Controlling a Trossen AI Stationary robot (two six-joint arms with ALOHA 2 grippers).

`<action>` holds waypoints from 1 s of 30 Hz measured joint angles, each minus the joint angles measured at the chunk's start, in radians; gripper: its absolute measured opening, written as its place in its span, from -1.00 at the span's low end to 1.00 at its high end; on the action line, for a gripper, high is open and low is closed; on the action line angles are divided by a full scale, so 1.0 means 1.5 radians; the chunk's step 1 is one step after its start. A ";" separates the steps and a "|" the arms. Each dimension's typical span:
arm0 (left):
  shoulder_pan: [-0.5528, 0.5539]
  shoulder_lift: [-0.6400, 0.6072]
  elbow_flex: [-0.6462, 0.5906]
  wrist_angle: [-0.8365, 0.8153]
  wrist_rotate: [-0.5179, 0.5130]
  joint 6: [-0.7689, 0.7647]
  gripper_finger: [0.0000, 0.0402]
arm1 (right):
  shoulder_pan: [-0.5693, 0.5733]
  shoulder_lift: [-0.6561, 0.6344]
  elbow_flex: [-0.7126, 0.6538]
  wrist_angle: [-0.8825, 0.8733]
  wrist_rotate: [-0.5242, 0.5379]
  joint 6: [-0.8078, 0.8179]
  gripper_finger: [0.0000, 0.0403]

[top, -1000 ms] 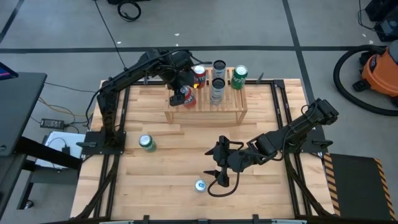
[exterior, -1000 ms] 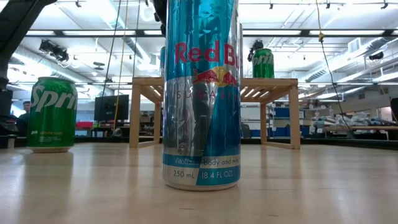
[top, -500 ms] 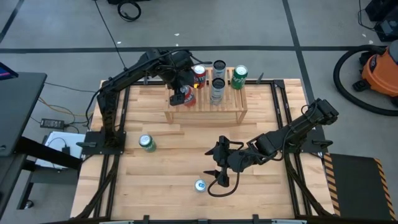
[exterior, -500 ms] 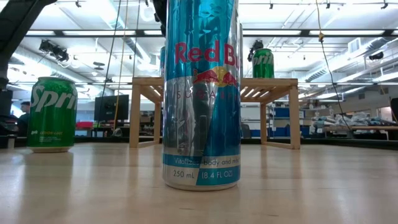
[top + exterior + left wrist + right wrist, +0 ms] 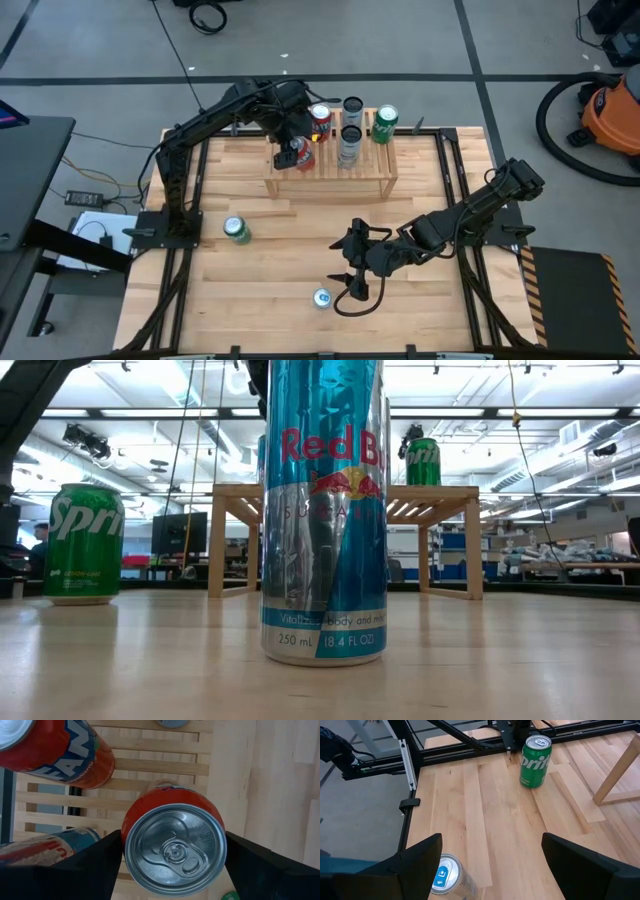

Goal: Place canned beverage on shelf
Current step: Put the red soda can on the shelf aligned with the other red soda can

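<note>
Nothing has moved since the earlier frames. The left gripper point(image 5: 291, 157) clamps a smooth orange can point(image 5: 172, 845) over the slatted wooden shelf point(image 5: 375, 180) at the table's twelve o'clock. Five other cans stand there. The right gripper point(image 5: 347, 268) hangs open and empty beside the blue can point(image 5: 321, 297); a green can point(image 5: 236, 230) sits at nine o'clock.

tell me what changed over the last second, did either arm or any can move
Nothing visibly changed. The left gripper still holds the orange can over the shelf, and the right gripper still hangs open above the table near the blue can. The green can has not moved.
</note>
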 joint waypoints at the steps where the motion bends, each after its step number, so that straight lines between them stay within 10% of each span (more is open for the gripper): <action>1: 0.000 0.000 0.000 0.000 0.000 0.000 0.57 | 0.000 0.000 0.000 0.000 0.000 0.000 0.75; 30: -0.003 0.000 0.000 0.009 0.001 0.002 0.57 | 0.000 0.000 0.000 0.000 0.000 0.000 0.75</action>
